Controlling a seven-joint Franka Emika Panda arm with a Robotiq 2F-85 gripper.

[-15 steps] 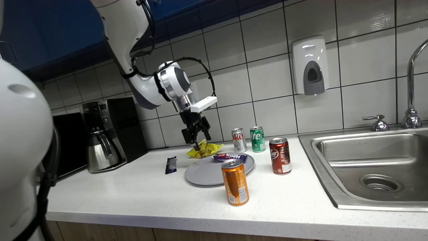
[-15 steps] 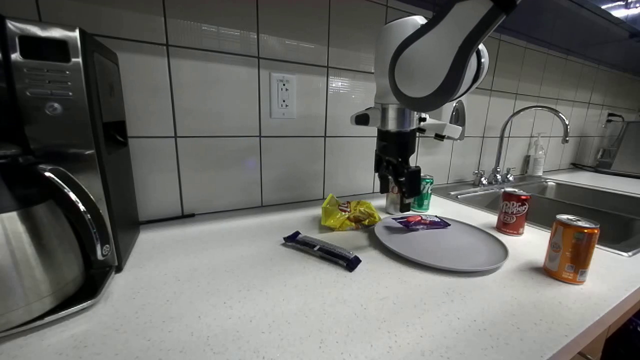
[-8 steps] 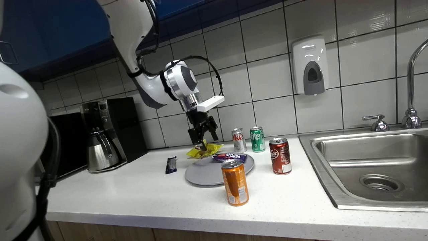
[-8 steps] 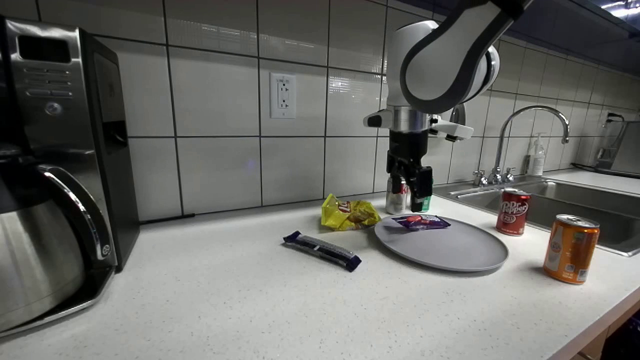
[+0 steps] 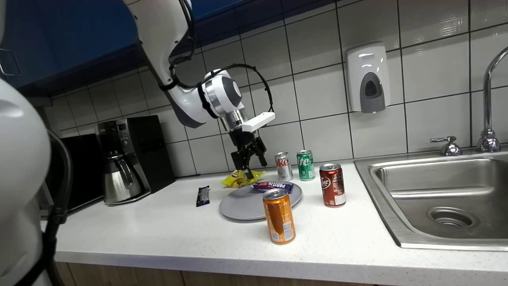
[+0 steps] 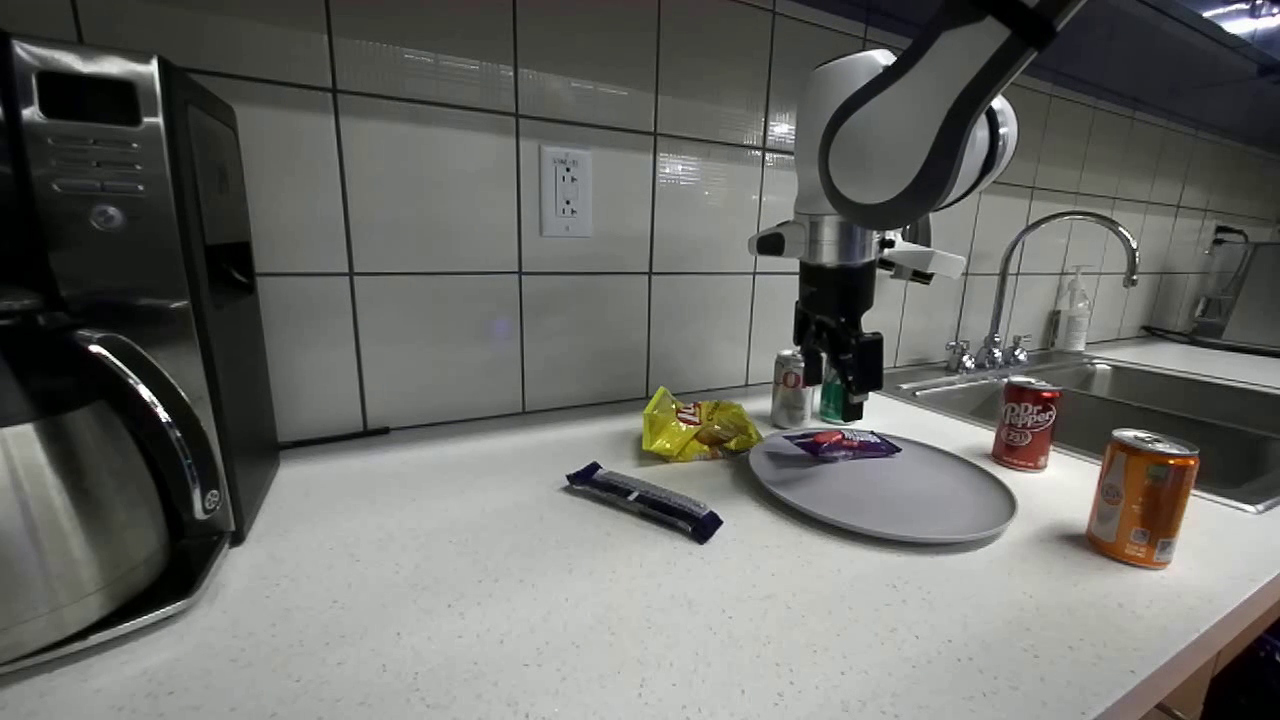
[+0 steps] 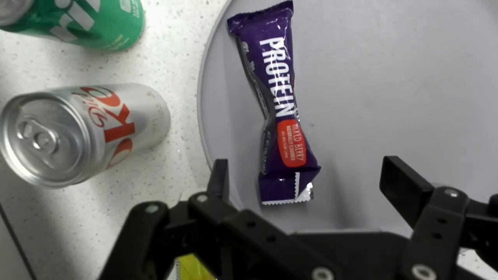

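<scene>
My gripper [image 7: 309,179] stands open with nothing between its fingers, above the grey plate [image 7: 389,97] and apart from it. On the plate near its rim lies a purple protein bar [image 7: 278,85]; its torn-looking end points toward the space between my fingers in the wrist view. In both exterior views the gripper [image 6: 838,395] hangs over the far side of the plate, close above the bar [image 5: 274,186]. A silver Coke can [image 7: 128,116] and a green Sprite can [image 7: 113,23] are upright beside the plate. Behind the gripper sits a crumpled yellow bag [image 6: 700,430].
A dark wrapped bar [image 6: 645,500] lies on the counter. A Dr Pepper can [image 5: 332,186] and an orange can [image 5: 279,218] stand at the plate's sink side. The coffee maker [image 5: 139,155], sink [image 5: 381,198] and tiled wall [image 6: 440,350] border the space.
The gripper has moved rightward in both exterior views, from near the yellow bag to over the plate and purple bar. It stays open. The objects on the counter have not moved.
</scene>
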